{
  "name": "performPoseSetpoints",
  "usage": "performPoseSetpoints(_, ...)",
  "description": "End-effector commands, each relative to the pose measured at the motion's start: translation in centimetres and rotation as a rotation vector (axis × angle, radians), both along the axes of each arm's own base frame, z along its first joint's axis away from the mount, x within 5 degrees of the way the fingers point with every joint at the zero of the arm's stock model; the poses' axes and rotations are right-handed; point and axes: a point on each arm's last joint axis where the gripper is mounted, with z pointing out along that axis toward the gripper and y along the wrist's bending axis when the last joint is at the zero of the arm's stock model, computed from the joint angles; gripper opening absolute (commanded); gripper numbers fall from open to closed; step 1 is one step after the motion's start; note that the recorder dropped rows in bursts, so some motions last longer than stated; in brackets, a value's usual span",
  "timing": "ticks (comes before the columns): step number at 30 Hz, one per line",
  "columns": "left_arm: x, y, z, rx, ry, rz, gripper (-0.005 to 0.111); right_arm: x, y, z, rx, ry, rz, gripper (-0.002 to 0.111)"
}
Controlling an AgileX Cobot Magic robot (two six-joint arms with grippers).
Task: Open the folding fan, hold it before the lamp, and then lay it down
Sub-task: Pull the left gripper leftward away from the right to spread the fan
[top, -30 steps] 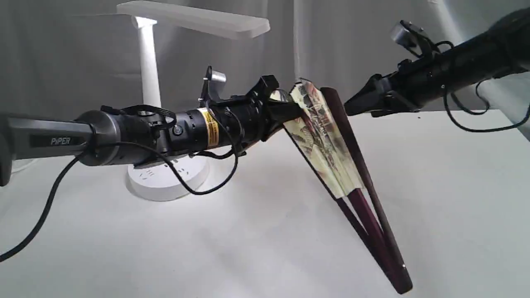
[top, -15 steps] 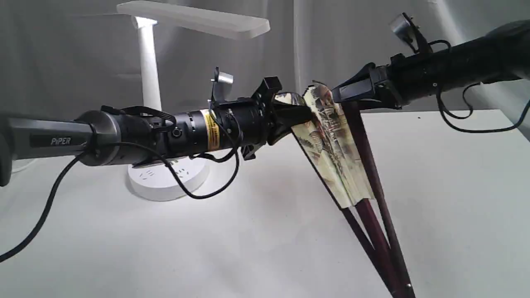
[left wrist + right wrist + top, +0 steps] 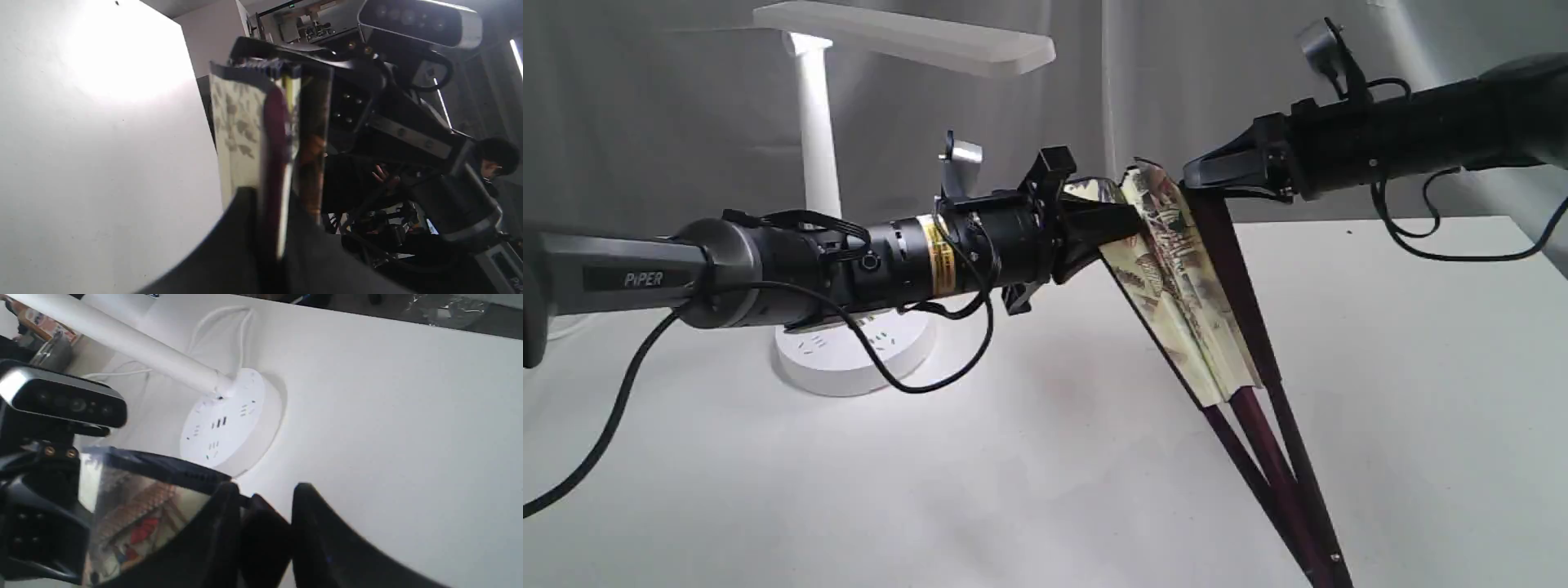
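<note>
folding fan (image 3: 1176, 278) barely cracked | my left gripper (image 3: 1129, 226), right gripper (image 3: 1191, 175) each clamp one side | lamp (image 3: 817, 147) at 10 o'clock — spreading, laydown pending

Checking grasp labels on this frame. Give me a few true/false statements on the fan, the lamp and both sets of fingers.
1. The fan is fully spread. False: only a narrow wedge is open.
2. The left fingers hold the fan at its paper end. True.
3. The lamp is off. False: it is lit, and the underside of its head glows.
4. The right fingers sit either side of the fan's dark outer rib. True.
5. The fan lies flat. False: it is held tilted, paper end up.
</note>
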Motion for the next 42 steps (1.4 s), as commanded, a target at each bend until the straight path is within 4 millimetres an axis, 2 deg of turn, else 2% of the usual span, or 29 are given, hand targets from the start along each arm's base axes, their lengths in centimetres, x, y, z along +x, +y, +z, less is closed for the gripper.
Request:
performPoseSetpoints(1, 0.3, 0.5, 0.7, -0.049, 0.005, 0.019, 0.0, -0.1, -0.1, -0.1, -0.036, -0.012, 0.016, 0.0)
performPoseSetpoints(9, 0.6, 1.1, 0.8, -0.058, 0.005, 0.033, 0.0, -0.2, -0.3, -0.6, -0.087, -0.003, 0.029, 0.0)
performPoseSetpoints(11, 0.7, 1.1, 0.8, -0.061, 0.006, 0.035, 0.0, -0.3, -0.3, -0.6, -0.09, 0.017, 0.022, 0.004)
performPoseSetpoints(13, 0.7, 1.2, 0.9, -0.072, 0.01, 0.044, 0.0, -0.3, -0.3, -0.7, -0.092, 0.037, 0.014, 0.013)
performPoseSetpoints(21, 1.3, 1.5, 1.5, -0.131, -0.024, 0.118, 0.0, -0.4, -0.5, -1.0, -0.114, 0.088, -0.001, 0.065)
performPoseSetpoints(24, 1.3, 1.5, 1.5, -0.13, -0.027, 0.118, 0.0, -0.3, -0.4, -0.8, -0.089, 0.087, -0.007, 0.076)
performPoseSetpoints(36, 2.2, 2.1, 2.2, -0.186, -0.078, 0.235, 0.0, -0.3, -0.1, -0.7, -0.058, 0.125, -0.028, 0.078)
performPoseSetpoints(42, 2.8, 2.6, 2.5, -0.207, -0.117, 0.324, 0.0, -0.6, 2.4, -0.7, -0.061, 0.125, 0.023, 0.072)
